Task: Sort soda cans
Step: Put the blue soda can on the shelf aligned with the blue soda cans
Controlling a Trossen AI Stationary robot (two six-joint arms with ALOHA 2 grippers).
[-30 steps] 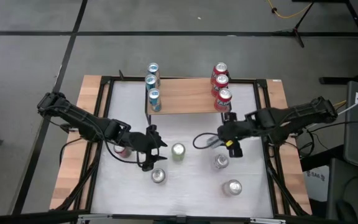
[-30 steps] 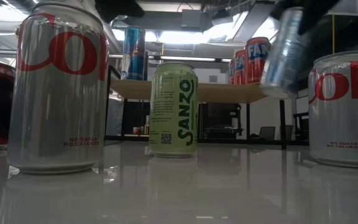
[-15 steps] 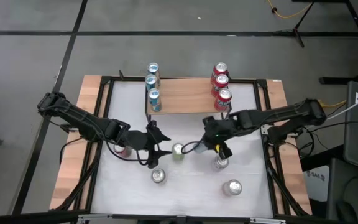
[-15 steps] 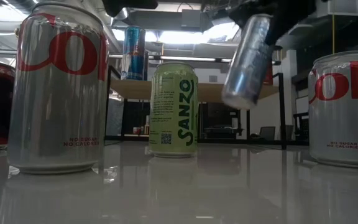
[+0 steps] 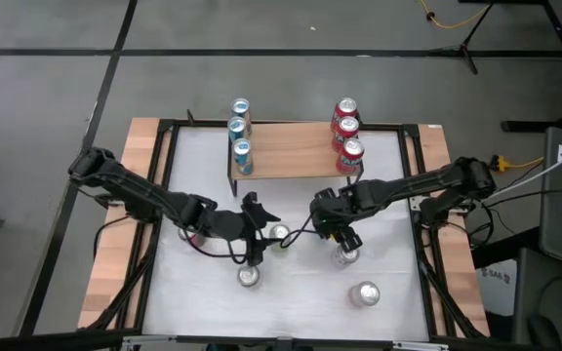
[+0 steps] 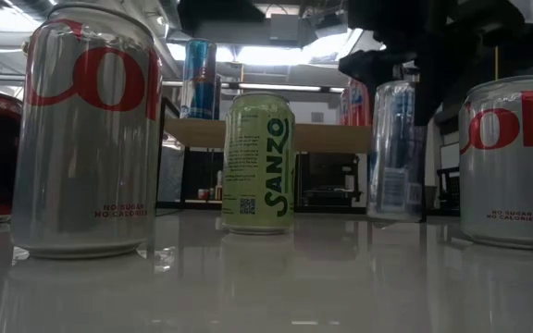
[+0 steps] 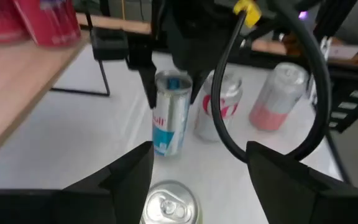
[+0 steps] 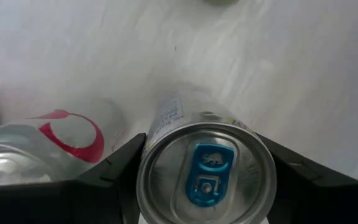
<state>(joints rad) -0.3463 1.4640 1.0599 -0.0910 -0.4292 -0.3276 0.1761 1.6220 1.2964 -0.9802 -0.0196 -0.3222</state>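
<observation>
My right gripper (image 5: 328, 222) is shut on a slim silver-and-blue can (image 6: 396, 148), upright at the middle of the table. A pale green can (image 5: 279, 234) stands on its base just to its left. My left gripper (image 7: 191, 186) is open. Its fingers are well above the green can's top (image 7: 169, 208), not yet around it. Three silver cans (image 5: 249, 277) (image 5: 345, 255) (image 5: 364, 292) stand nearer the front. A red can (image 5: 193, 234) is half hidden under my left arm. Three blue cans (image 5: 238, 129) and three red cans (image 5: 345, 129) stand on a wooden shelf (image 5: 296, 156). My right gripper pinches the slim can's upper wall just below the rim (image 7: 169, 84) between its two fingers (image 7: 146, 87), one on each side. The fingers come from above, pointing down. The can is upright, its base (image 6: 394, 215) at the table; resting or just clear, I cannot tell.
A silver can with red lettering (image 7: 219, 112) stands right in front of the slim can, close to my right gripper. The black frame's rails (image 5: 164, 195) (image 5: 416, 185) run along the table's left and right sides. Bare white tabletop (image 5: 301, 302) lies toward the front.
My right gripper has carried the slim can toward the table's left and down. The can has turned from tilted to upright beside the green can. My left gripper has moved toward the table's right, closer to the green can.
</observation>
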